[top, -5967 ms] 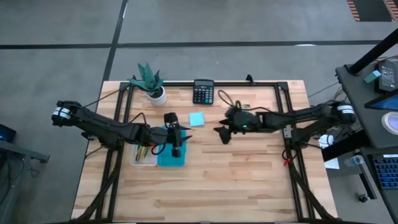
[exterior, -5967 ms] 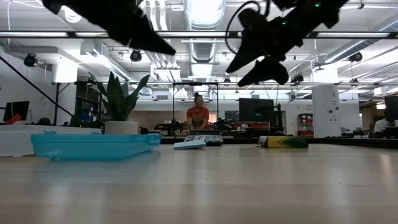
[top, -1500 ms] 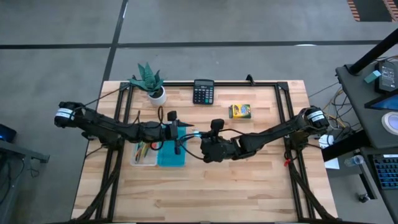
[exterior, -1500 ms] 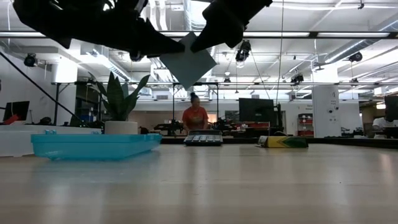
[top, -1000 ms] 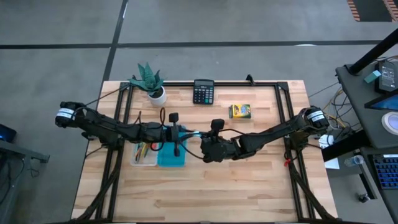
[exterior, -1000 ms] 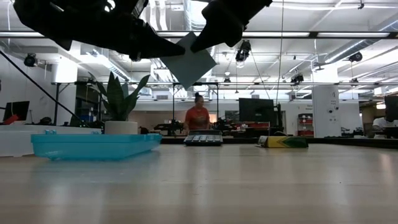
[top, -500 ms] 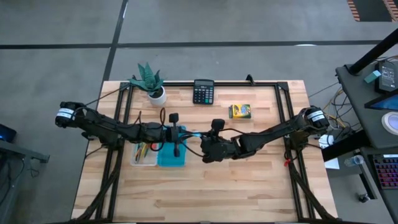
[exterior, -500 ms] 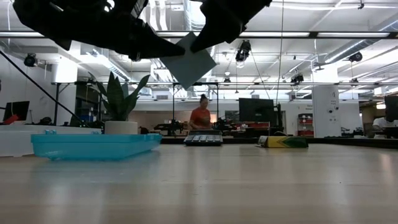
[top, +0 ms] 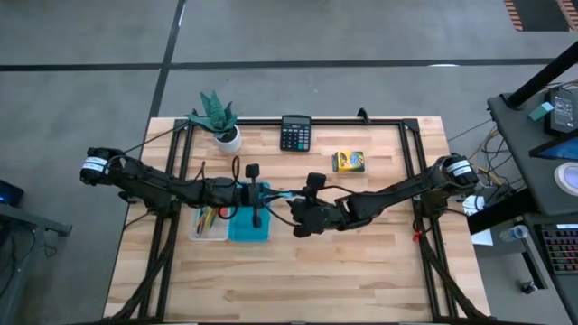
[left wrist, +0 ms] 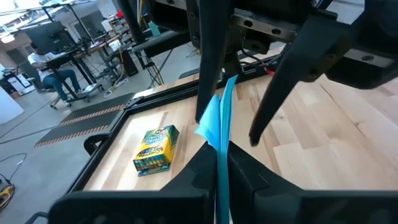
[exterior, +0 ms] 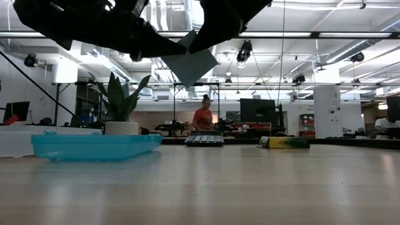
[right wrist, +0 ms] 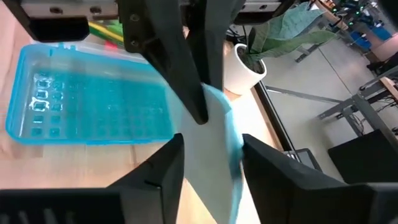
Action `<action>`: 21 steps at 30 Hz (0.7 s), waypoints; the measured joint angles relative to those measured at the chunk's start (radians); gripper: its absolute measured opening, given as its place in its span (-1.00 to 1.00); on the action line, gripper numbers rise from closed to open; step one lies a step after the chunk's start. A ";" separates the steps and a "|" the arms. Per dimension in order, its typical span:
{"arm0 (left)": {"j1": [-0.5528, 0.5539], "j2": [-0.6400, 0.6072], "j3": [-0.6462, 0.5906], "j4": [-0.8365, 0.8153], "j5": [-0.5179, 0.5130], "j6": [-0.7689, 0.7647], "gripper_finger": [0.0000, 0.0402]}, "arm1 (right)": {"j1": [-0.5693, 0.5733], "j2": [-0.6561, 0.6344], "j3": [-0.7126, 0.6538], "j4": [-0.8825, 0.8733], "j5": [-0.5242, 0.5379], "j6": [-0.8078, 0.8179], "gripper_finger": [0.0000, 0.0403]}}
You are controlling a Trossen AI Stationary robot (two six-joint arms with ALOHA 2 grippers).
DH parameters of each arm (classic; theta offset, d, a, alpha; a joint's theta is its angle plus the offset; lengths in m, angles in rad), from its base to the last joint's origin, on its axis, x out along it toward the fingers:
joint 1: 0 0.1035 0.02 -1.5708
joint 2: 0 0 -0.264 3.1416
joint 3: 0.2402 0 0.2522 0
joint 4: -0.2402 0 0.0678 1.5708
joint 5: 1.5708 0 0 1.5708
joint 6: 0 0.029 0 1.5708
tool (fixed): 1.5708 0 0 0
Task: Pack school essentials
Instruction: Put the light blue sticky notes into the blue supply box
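Note:
The light-blue sticky-note pad (top: 278, 194) hangs in the air over the table's middle, between my two grippers. In the low view the pad (exterior: 190, 61) stands on one corner like a diamond. My left gripper (top: 265, 193) reaches in from the left and is shut on it. My right gripper (top: 291, 204) comes from the right and is open, its fingers (left wrist: 207, 68) standing on either side of the pad. The yellow crayon box (top: 348, 161) lies flat at the far right. Pens and pencils lie in the clear box (top: 208, 222). My left gripper pinches the pad near one edge (left wrist: 219, 138) between its two fingers, reaching level from the table's left. The pad is seen edge-on between them, lifted clear of the table and upright. My right gripper's fingers flank the pad's other side; whether one touches it I cannot tell.
The teal lid (top: 248, 224) lies flat beside the clear box under the left arm. A potted plant (top: 218, 119) and a calculator (top: 295, 133) stand along the far edge. Bare wood lies toward the near edge (top: 298, 280). A person sits in the room behind (exterior: 201, 117).

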State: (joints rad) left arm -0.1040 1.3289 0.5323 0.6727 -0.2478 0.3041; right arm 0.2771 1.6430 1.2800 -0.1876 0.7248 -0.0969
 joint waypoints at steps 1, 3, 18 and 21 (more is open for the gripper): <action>0.000 0.000 0.000 0.000 0.000 0.000 -1.00 | 0.001 -0.006 0.000 -0.002 -0.001 0.000 -0.26; 0.000 0.000 0.000 -0.002 -0.003 -0.001 -1.00 | 0.008 -0.032 0.000 -0.024 -0.006 0.009 -0.20; -0.009 -0.023 0.080 -0.255 -0.072 -0.293 -1.00 | 0.020 -0.333 -0.119 -0.440 -0.057 0.341 -0.10; -0.014 -0.043 0.137 -0.516 -0.125 -0.477 -1.00 | 0.022 -0.406 -0.208 -0.408 -0.047 0.340 -0.11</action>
State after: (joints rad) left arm -0.1182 1.2857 0.6694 0.1571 -0.3723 -0.1726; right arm 0.2989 1.2370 1.0722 -0.5952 0.6783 0.2430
